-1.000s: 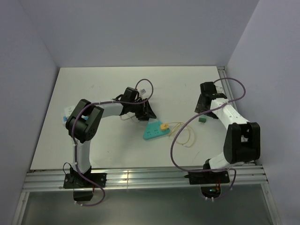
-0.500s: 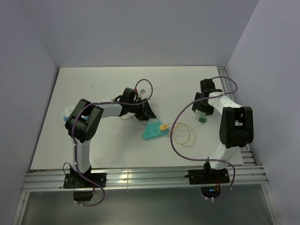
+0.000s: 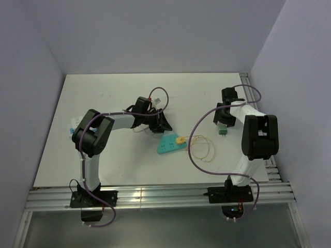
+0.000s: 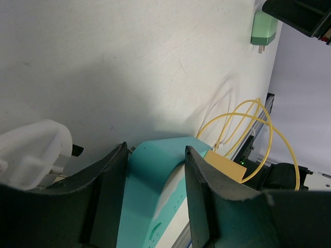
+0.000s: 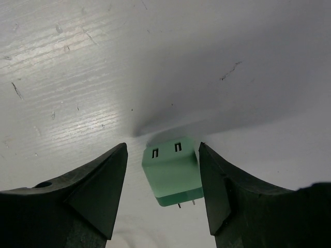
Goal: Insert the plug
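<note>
Watching the right jaws, apart and straddling the green plug (image 5: 173, 175) lying flat on the tabletop (image 5: 77, 77), well away from the teal power strip (image 4: 147, 196) that the left jaws clamp: an off-centre pinch could twist it, leaving prongs misaligned with the slots.

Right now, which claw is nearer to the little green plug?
Right. The right gripper hangs over the green plug, a finger on each side. The left gripper is far off, clamped on the teal power strip.
</note>
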Robot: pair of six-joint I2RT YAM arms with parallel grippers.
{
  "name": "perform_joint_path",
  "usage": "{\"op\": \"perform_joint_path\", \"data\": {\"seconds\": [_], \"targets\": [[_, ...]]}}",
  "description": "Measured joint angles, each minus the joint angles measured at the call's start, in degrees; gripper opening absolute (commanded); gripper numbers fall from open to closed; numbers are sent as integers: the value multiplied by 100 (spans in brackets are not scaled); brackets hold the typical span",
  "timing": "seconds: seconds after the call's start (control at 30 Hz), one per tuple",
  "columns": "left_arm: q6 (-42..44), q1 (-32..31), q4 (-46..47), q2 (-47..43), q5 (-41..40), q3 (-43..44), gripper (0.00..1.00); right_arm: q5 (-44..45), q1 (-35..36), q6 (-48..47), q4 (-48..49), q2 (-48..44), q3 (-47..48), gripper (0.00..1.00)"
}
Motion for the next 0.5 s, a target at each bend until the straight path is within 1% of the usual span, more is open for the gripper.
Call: {"op": "perform_joint_path", "data": {"seconds": [0.23, 0.27, 0.4, 0.5], "targets": [[17, 0, 0, 0, 2, 0, 38, -118, -17, -63, 15, 0, -2, 66], [17, 0, 0, 0, 2, 0, 38, -129, -17, -70, 15, 0, -7, 69], [20, 0, 0, 0, 4, 0, 38, -170, -17, -96, 24, 0, -98, 77], [20, 0, 2, 0, 4, 0, 38, -149, -17, -144, 28, -20, -188, 73]]}}
